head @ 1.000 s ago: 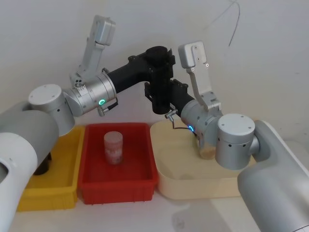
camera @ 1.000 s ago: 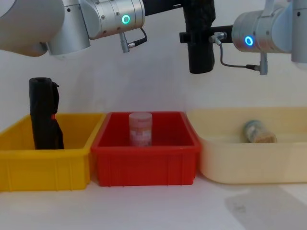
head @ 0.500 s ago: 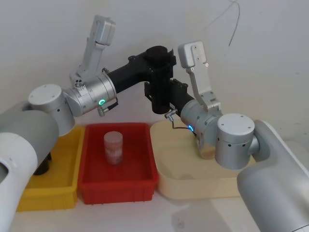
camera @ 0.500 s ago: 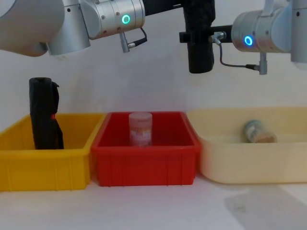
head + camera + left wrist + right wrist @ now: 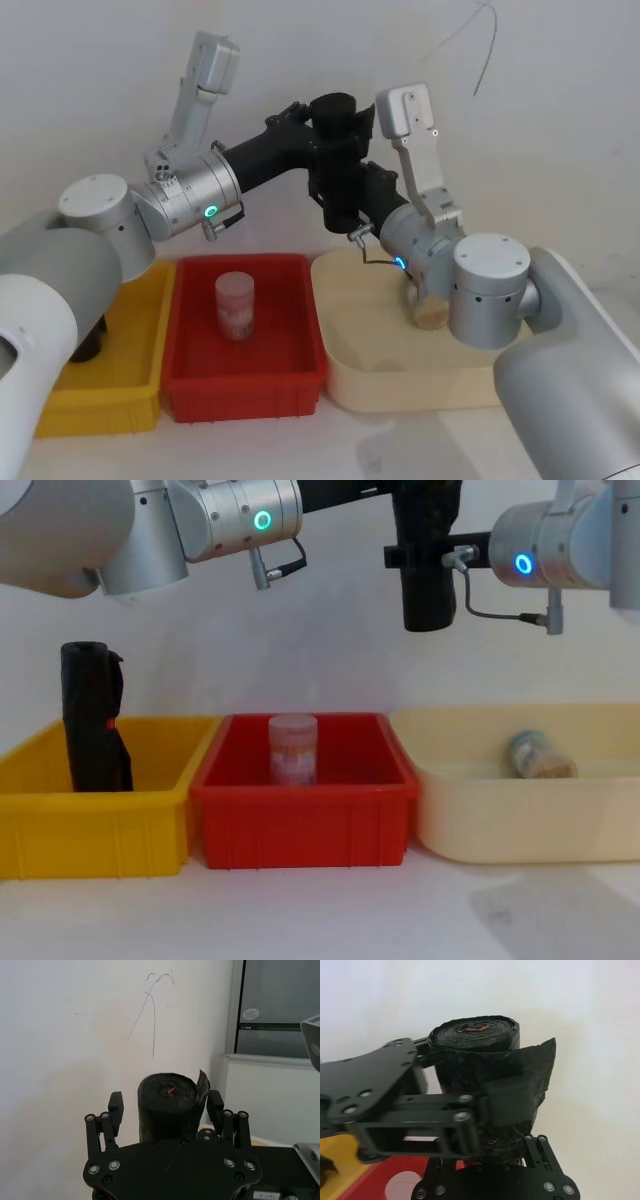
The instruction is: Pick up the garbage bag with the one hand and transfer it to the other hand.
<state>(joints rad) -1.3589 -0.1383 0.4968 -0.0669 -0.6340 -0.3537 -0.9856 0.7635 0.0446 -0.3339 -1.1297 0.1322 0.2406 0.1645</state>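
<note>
The garbage bag [image 5: 341, 214], a black plastic roll, hangs upright in the air above the bins, also seen at roll [image 5: 428, 590]. My right gripper [image 5: 352, 200], on the blue-ringed arm, is shut on the roll's lower half. My left gripper [image 5: 165, 1104], on the green-ringed arm, reaches in around the upper half. It is open, and its fingers [image 5: 116, 1109] stand a little off the roll's sides. In the right wrist view the roll [image 5: 475, 1050] stands straight up from my right gripper's base.
Below are three containers: a yellow bin [image 5: 100, 830] with another black roll [image 5: 95, 720] bearing a red mark, a red bin [image 5: 300, 820] with an upright jar [image 5: 293, 748], and a cream tray [image 5: 520, 820] with a jar lying down [image 5: 535, 755].
The garbage bag and my right gripper have shifted a little to the right. My left gripper has let go of the roll.
</note>
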